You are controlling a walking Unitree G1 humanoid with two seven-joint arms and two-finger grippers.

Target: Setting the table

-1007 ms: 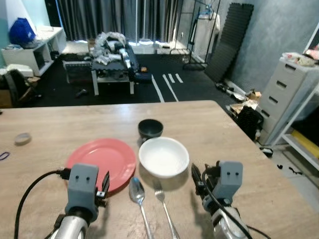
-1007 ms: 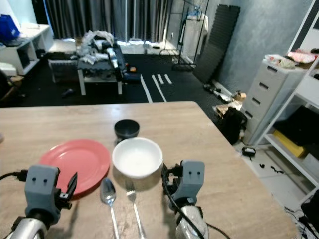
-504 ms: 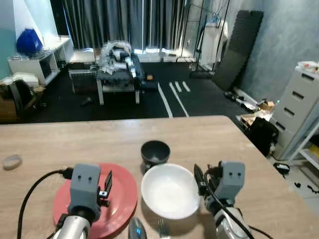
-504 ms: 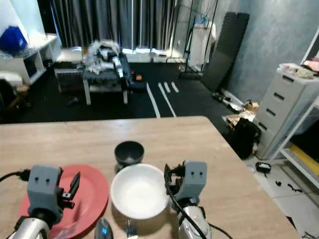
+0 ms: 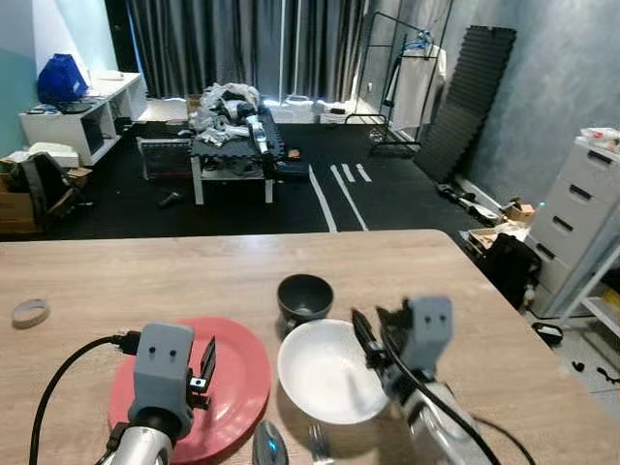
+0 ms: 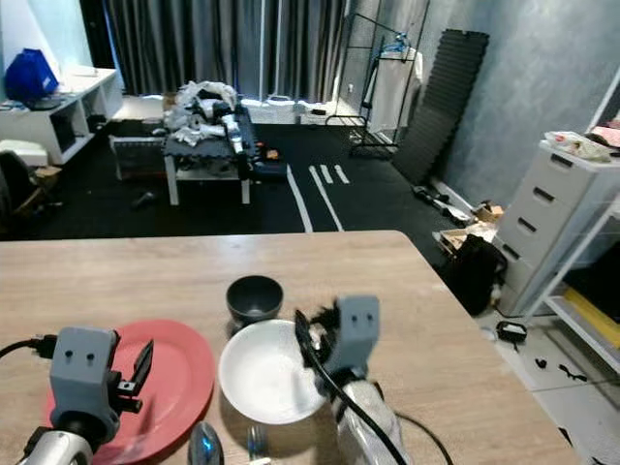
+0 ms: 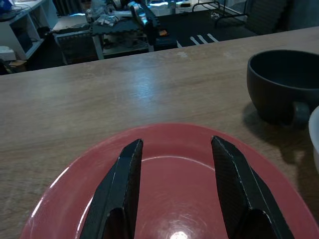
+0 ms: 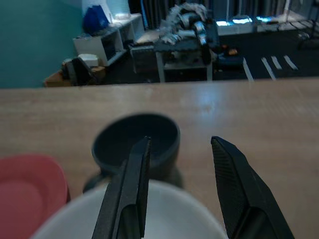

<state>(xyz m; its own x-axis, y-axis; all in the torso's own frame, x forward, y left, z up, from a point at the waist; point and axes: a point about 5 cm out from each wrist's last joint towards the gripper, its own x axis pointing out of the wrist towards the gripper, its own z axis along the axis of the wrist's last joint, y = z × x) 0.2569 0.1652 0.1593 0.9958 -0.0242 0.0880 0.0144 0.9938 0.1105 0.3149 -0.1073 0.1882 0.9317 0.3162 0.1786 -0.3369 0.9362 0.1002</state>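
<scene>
Left eye view, wooden table (image 5: 126,276), place setting near its front edge: red plate (image 5: 237,368), flat, left of centre; white bowl (image 5: 325,373) just right of the plate, nearly touching its rim; dark mug (image 5: 304,296) upright just behind the bowl, handle toward the bowl; spoon (image 5: 268,448) and fork (image 5: 318,444) side by side in front of plate and bowl, only their heads in frame; small roll of tape (image 5: 30,312) well apart, near the table's left edge.

Left gripper (image 7: 174,189): over the red plate, jaws open, nothing between them; left wrist view shows both fingers (image 7: 124,184) spread above the plate's surface, mug beyond.

Right gripper (image 8: 175,179): above the right side of the white bowl, jaws open and empty, pointed across the bowl toward the mug; slightly blurred in the eye views.

Surroundings: dark floor with white tape strips (image 5: 334,189); low bench heaped with clutter (image 5: 232,136); dark curtains (image 5: 242,44); white shelving (image 5: 77,116) with a blue bag (image 5: 60,77); clothes rack (image 5: 412,68); white drawer unit (image 5: 581,208).
</scene>
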